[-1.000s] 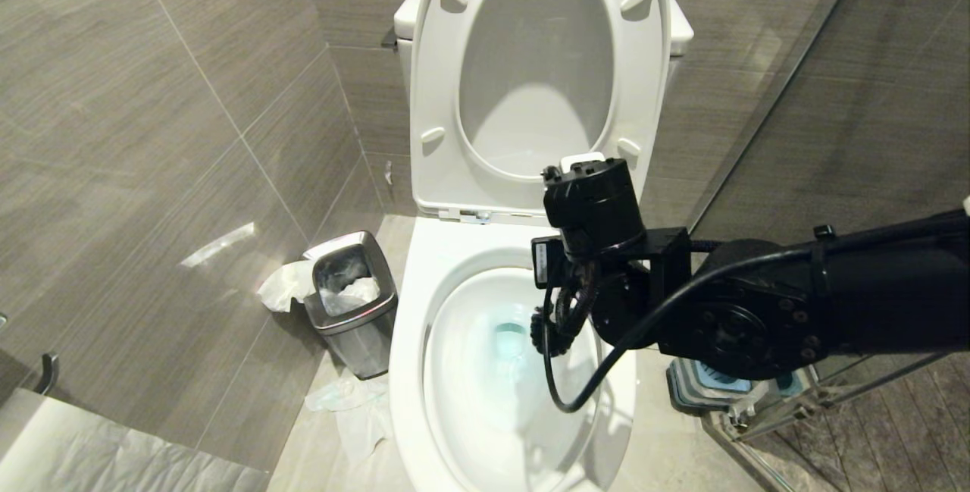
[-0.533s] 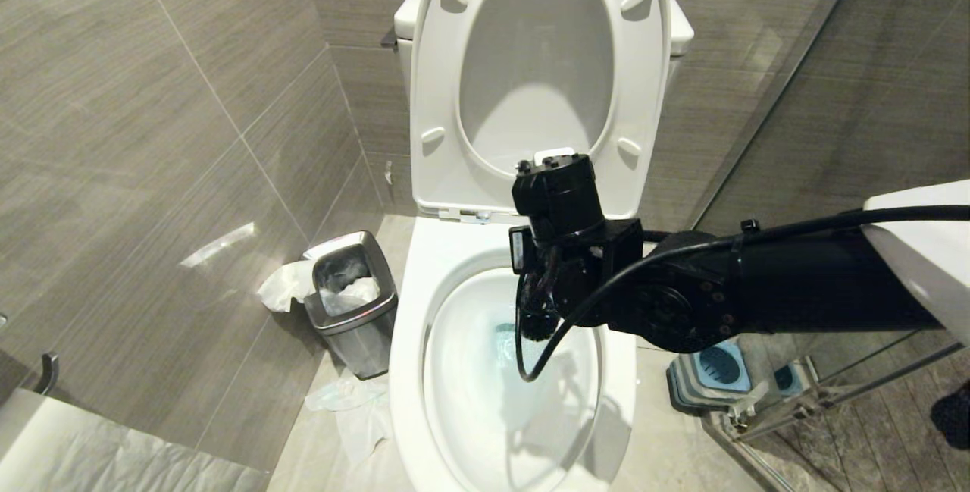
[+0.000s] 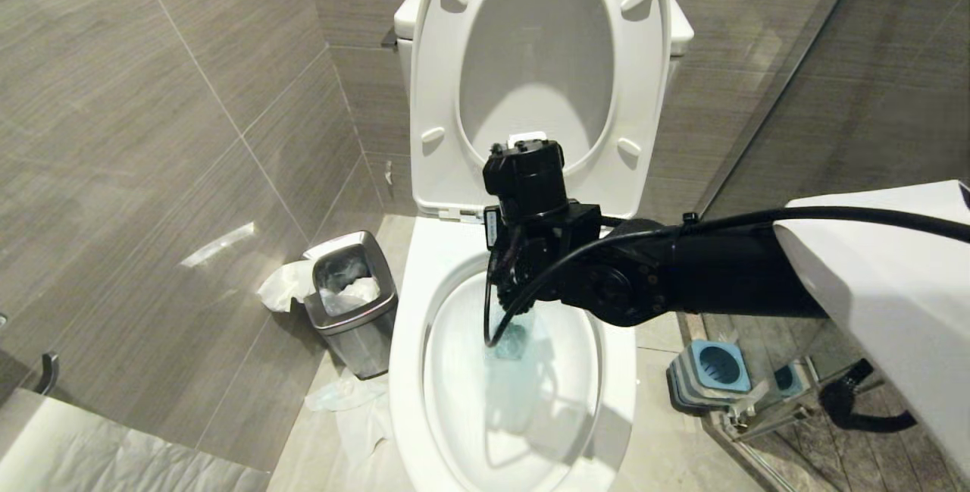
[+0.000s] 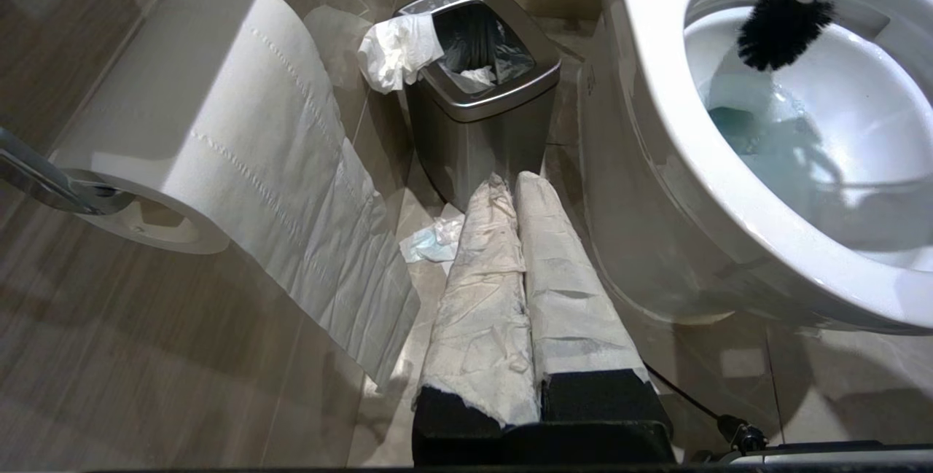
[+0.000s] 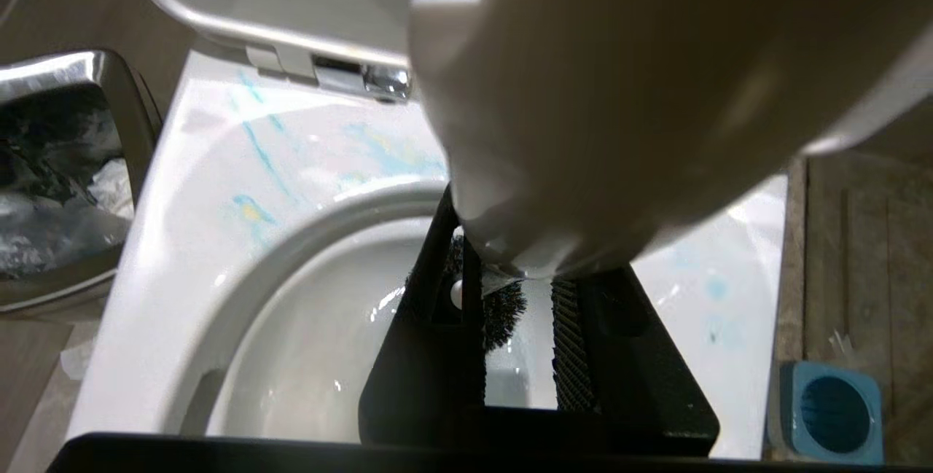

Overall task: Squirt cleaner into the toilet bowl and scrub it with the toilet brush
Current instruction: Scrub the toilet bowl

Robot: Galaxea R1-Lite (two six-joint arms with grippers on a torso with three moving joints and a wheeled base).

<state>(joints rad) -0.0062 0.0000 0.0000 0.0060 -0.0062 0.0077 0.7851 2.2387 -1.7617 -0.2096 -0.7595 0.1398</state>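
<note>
Grey-tiled bathroom — right claw [image 5: 519,313] (seemingly) grips toilet brush [image 4: 781,23] inside toilet bowl [image 3: 409,325].

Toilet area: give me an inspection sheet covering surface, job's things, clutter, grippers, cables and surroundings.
Surface: toilet bowl rim white, cleaner streaks near the hinge.
Job's things: toilet brush head inside the bowl.
Clutter: tissue on the floor; steel bin with paper over its edge.
Grippers: right gripper over the bowl, jaws shut on the brush handle; left gripper low beside the toilet, jaws shut, paper-wrapped.
Cables: black cable hangs looped over the bowl.
Surroundings: tiled wall, toilet roll, brush holder.
</note>
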